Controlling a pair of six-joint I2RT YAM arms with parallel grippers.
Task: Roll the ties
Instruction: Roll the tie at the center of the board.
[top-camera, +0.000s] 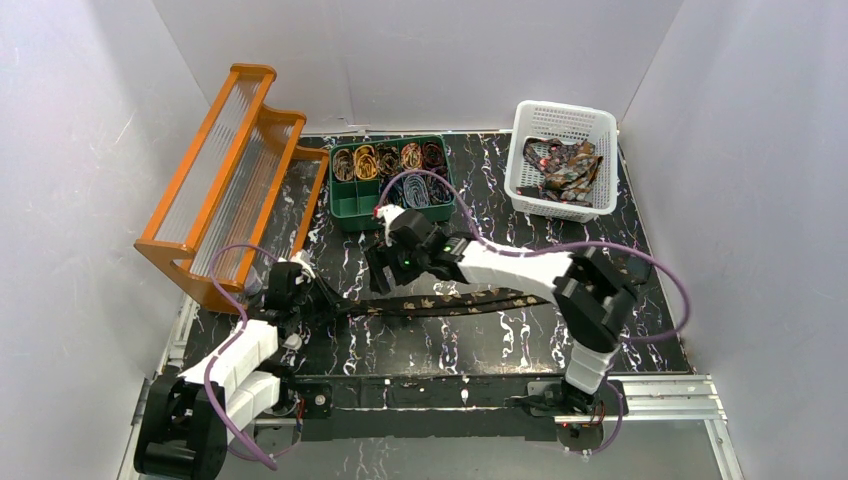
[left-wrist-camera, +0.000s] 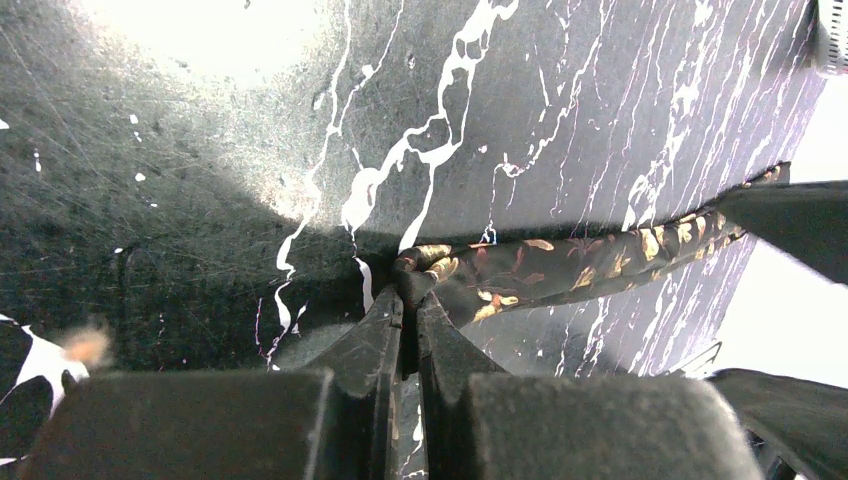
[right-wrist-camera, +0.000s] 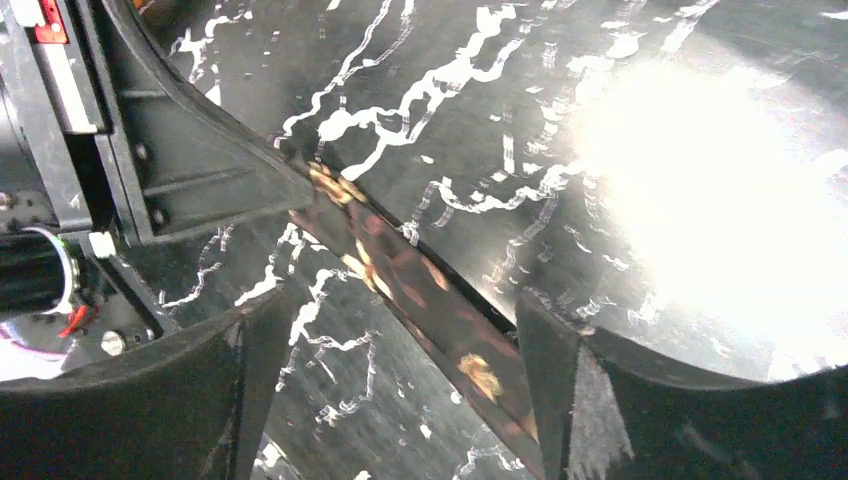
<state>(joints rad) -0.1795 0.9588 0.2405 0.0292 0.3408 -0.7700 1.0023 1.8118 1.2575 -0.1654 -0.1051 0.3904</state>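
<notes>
Pinching tie (left-wrist-camera: 560, 265) end on black marbled tabletop (top-camera: 480, 340), left tool (left-wrist-camera: 409, 292); right tool (right-wrist-camera: 400, 322) agape; white walls (top-camera: 60, 150).

My left hand (left-wrist-camera: 408, 300) is clamped on one end of the tie (left-wrist-camera: 560, 265). My right hand (right-wrist-camera: 400, 325) hovers above and behind the tie farther along, jaws apart.

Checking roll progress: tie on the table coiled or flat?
Flat: the tie lies as a straight strip, no coil; left gripper pinches its end.
</notes>
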